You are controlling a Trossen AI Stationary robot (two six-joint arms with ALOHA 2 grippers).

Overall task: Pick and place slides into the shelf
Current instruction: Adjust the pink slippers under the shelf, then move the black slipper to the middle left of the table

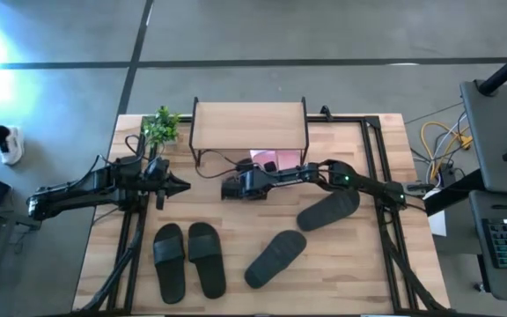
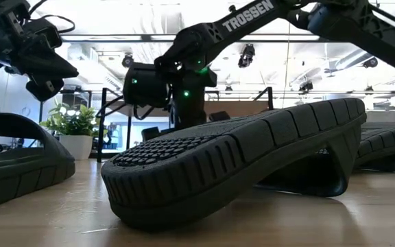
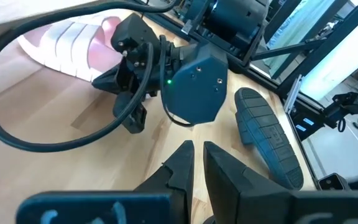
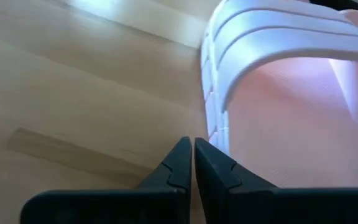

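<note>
The shelf stands at the table's far middle. A light pink slide lies on the table at its near edge, partly under it. My right gripper is shut and slants down at that slide; in the right wrist view its tips stand at the slide's side edge, below the strap. Several black slides lie nearer: a pair side by side, one sole up and one by the right arm. My left gripper is shut and hovers left of centre, pointing right. My right gripper's shut fingertips stand right against the pink slide's outer side edge, just below the strap, coming slantwise from above and from the near side. Whether they touch the edge cannot be told. The slide lies flat on the table.
A small potted plant stands left of the shelf. Black frame rails run along the table's sides. Cables trail in front of the shelf. Bare wood shows at the near right.
</note>
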